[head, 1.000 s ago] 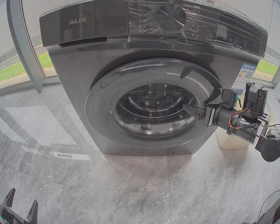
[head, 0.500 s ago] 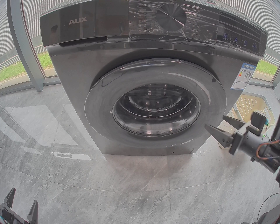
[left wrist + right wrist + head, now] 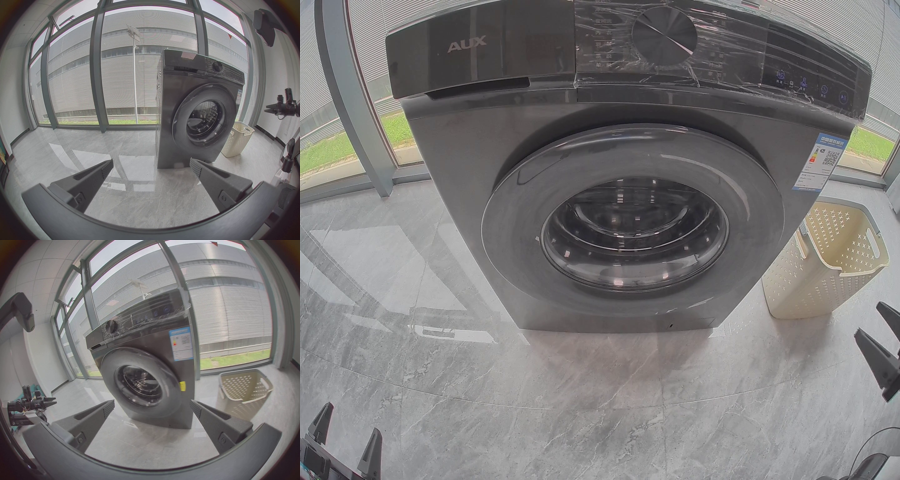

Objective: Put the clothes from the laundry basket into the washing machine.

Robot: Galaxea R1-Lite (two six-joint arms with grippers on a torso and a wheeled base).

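The grey washing machine (image 3: 625, 187) stands in front of me with its round glass door (image 3: 634, 234) shut. A cream perforated laundry basket (image 3: 825, 262) sits on the floor at the machine's right side; no clothes are visible in it. My right gripper (image 3: 887, 340) hangs open at the far right edge, low and clear of the machine, with nothing between its fingers. My left gripper (image 3: 344, 437) is open at the bottom left corner, also holding nothing. The machine (image 3: 143, 371) and basket (image 3: 245, 393) lie ahead of the right wrist; the machine (image 3: 200, 109) and basket (image 3: 237, 139) lie ahead of the left.
Polished grey marble floor (image 3: 581, 387) spreads wide in front of the machine. Tall windows with dark frames (image 3: 350, 112) run behind it. The control panel (image 3: 706, 50) is wrapped in plastic film.
My right arm has pulled back from the machine's door, up and to the right, to the view's edge. This uncovers the basket. The left gripper has not moved.
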